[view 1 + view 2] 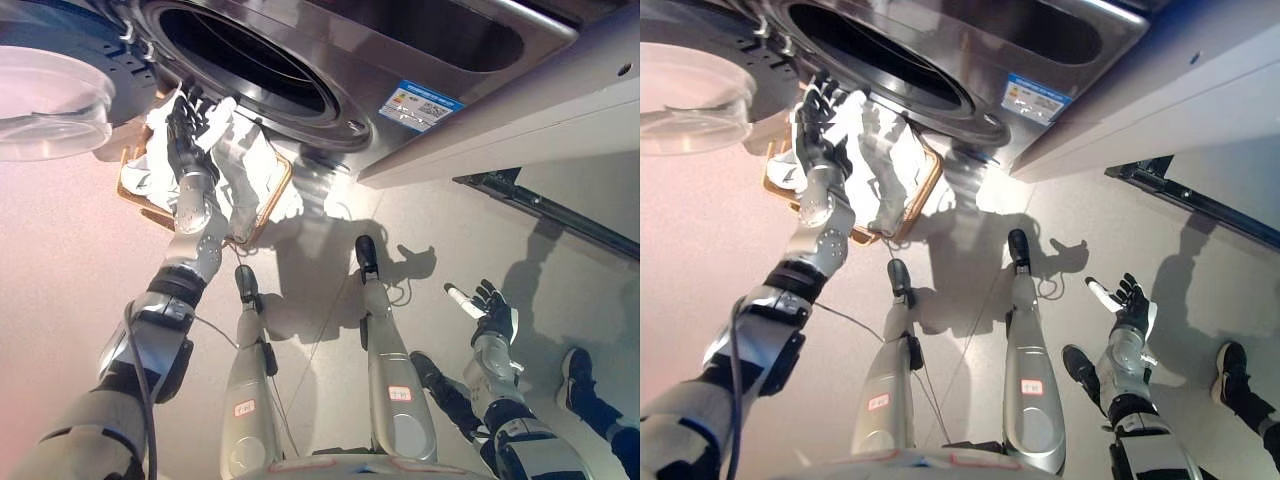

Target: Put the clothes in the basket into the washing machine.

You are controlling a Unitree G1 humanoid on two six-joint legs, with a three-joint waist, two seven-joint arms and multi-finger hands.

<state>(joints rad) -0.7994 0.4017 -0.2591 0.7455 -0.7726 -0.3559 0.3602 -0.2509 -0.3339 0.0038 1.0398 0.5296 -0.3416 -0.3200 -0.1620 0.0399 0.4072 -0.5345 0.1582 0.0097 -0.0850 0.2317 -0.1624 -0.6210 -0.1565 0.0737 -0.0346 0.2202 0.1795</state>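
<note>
The left hand (pixel 190 128) is empty with fingers extended, raised over the basket (pixel 275 200) toward the washing machine (pixel 330 60) opening, likely for loading. The right hand (pixel 492 312) hangs idle, fingers spread.

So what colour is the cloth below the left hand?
White cloth, in the basket below the left hand; clearest in the left eye view.
</note>
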